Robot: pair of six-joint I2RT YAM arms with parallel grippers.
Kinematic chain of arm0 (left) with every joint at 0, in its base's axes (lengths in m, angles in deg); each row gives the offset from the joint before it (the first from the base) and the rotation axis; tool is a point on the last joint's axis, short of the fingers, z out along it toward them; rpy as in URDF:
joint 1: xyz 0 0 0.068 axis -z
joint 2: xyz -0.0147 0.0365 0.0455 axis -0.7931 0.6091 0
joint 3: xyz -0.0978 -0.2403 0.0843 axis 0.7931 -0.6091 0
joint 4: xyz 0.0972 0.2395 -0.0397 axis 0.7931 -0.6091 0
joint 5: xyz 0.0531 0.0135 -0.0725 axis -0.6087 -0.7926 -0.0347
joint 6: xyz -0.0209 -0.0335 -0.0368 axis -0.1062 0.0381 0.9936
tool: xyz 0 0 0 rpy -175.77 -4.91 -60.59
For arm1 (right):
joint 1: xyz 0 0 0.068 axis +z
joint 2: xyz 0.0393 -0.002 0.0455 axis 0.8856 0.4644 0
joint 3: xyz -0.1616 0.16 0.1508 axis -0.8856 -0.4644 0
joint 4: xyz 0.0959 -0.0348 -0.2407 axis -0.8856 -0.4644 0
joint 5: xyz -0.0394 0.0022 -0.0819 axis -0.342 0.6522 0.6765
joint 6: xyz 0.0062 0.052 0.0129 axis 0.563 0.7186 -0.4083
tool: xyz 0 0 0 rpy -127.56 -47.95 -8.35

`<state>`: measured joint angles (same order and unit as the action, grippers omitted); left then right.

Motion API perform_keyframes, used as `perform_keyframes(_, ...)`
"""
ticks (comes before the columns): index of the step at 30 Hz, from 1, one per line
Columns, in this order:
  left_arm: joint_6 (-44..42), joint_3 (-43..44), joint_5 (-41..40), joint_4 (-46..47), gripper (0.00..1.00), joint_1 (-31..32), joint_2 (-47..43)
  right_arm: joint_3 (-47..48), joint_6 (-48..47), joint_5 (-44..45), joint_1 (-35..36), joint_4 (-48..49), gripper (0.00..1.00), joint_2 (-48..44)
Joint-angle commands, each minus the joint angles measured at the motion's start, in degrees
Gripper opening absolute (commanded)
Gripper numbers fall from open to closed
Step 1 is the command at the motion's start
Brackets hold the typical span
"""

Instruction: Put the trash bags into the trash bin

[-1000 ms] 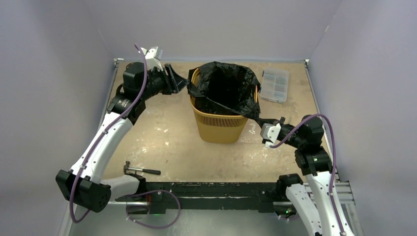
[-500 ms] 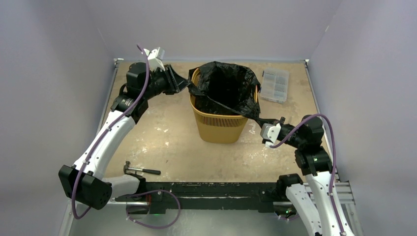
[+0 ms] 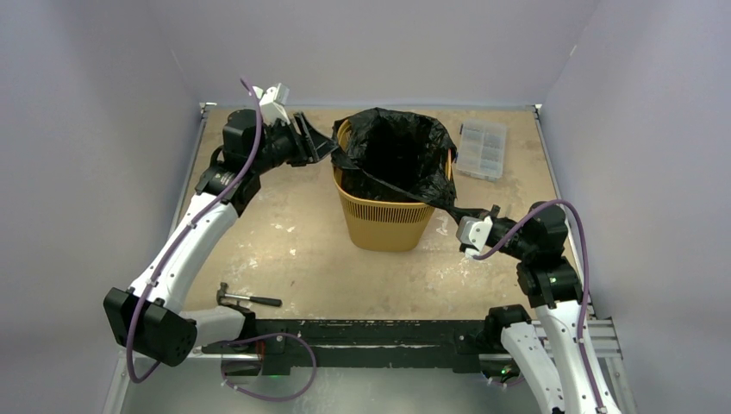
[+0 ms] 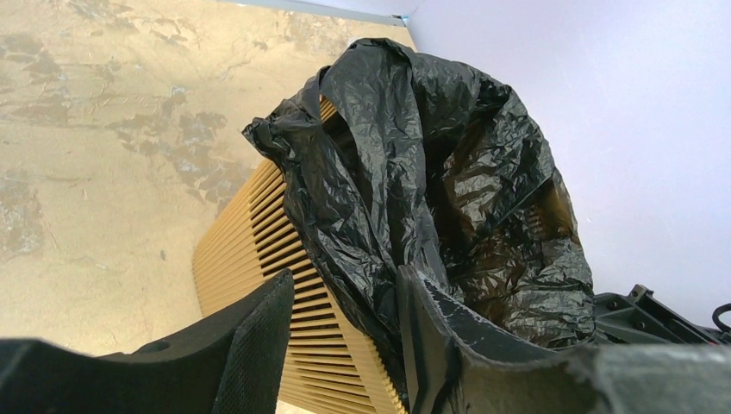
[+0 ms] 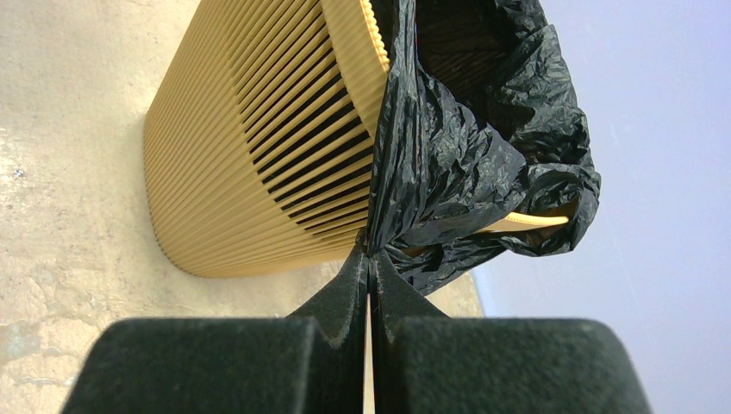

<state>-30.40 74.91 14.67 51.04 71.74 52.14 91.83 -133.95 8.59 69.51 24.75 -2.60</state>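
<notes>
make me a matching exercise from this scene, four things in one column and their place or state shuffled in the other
Column 1
1. left gripper
2. right gripper
3. hammer
4. clear plastic box

Column 2
a. shut on a stretched corner of the trash bag
b. lying by the near edge of the table, on the left
c. open, beside the rim of the trash bin
d. at the table's far right

Pairs: 1-c, 2-a, 3-b, 4-d

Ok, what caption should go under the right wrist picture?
Right gripper pinches the black trash bag draped over the orange-yellow mesh trash bin.
</notes>
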Motion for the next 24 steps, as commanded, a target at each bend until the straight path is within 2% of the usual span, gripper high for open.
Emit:
perform_keyframes(1,-0.01,1.2,1.44,1.77,0.47,0.27,0.37,1.27,0.4,-1.25,-0.03,1.38,0.0,-0.04)
perform_keyframes(10,1.1,1.36,2.23,4.9,0.54,0.6,-1.1,0.93,0.31,-1.21,0.02,1.31,0.0,-0.25)
perform_keyframes(17,-0.59,2.61,2.14,2.23,0.56,0.68,-0.78,1.06,0.44,-1.3,-0.02,1.28,0.0,-0.15)
perform_keyframes(21,-3.9,5.06,0.7,-2.83,0.5,1.84,1.31,1.33,0.34,-1.3,0.03,1.22,0.0,-0.07)
perform_keyframes(24,-5.41,6.17,-2.39,-5.08,0.38,2.76,1.74,1.53,0.31,-1.38,0.02,1.21,0.0,0.03)
